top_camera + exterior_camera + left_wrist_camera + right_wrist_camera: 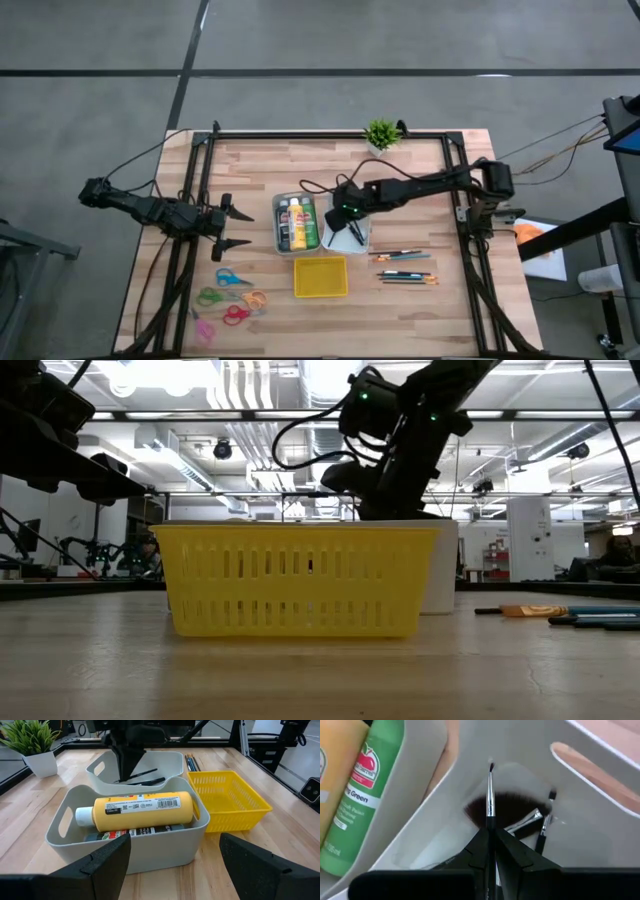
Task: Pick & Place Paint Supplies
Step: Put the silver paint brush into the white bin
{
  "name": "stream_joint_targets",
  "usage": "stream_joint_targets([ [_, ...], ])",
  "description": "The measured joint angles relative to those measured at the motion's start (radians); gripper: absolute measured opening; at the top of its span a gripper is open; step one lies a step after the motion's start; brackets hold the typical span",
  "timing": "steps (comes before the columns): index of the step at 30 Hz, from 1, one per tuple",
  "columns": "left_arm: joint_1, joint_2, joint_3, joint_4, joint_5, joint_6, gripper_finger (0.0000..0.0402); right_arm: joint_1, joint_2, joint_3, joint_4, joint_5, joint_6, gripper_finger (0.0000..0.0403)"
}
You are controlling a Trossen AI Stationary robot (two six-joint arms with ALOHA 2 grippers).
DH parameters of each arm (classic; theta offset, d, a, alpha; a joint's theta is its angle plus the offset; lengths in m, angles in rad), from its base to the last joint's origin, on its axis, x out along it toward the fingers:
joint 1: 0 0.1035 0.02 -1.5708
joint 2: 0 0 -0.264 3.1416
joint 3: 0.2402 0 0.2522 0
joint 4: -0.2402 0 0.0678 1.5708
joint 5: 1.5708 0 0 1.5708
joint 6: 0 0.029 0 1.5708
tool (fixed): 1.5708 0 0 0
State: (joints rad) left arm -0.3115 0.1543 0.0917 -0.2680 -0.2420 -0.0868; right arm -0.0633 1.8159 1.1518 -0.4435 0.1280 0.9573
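Observation:
Three paint bottles, yellow (pixel 142 809), green (pixel 362 790) and dark (pixel 150 831), lie in a pale bin (pixel 298 222). A second pale bin (pixel 352 238) beside it holds a fan brush (pixel 506 809) and another thin brush (pixel 544 822). My right gripper (pixel 490 834) hangs over that second bin, pointing down, shut on a thin dark brush (pixel 490 802). More brushes and pencils (pixel 405 268) lie on the table to the right. My left gripper (pixel 175 851) waits open near the table's left edge (pixel 244 227), facing the bottle bin. My right gripper pinches the thin brush by its dark handle (pixel 490 826), just behind the metal ferrule, between its two shut fingers. The fingers come from above and lie along the brush. The bristle tip (pixel 491 767) sticks out beyond the fingertips, down into the bin; whether it touches the floor I cannot tell.
A yellow slotted basket (pixel 320 277) sits in front of the two bins. Several coloured scissors (pixel 232 300) lie at the near left. A small potted plant (pixel 382 135) stands at the far edge. Bare wood shows on the right near side of the table.

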Motion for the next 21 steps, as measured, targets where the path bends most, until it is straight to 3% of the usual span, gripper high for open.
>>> stream_joint_targets([
  [3, 0.0, 0.0, 0.0, 0.0, 0.0, 0.0, 0.0306, -0.003, 0.002, 0.003, -0.006, -0.018, -0.003, 0.0027],
  [11, 0.0, 0.0, 0.0, 0.0, 0.0, 0.0, 0.0306, -0.008, 0.001, -0.009, -0.003, -0.025, -0.012, 0.0095],
  [17, 0.0, 0.0, 0.0, 0.0, 0.0, 0.0, 0.0306, -0.008, -0.001, -0.011, -0.003, -0.027, -0.038, 0.0099],
  [21, 0.0, 0.0, 0.0, 0.0, 0.0, 0.0, 0.0306, -0.008, -0.016, 0.005, -0.003, -0.027, -0.14, 0.01],
])
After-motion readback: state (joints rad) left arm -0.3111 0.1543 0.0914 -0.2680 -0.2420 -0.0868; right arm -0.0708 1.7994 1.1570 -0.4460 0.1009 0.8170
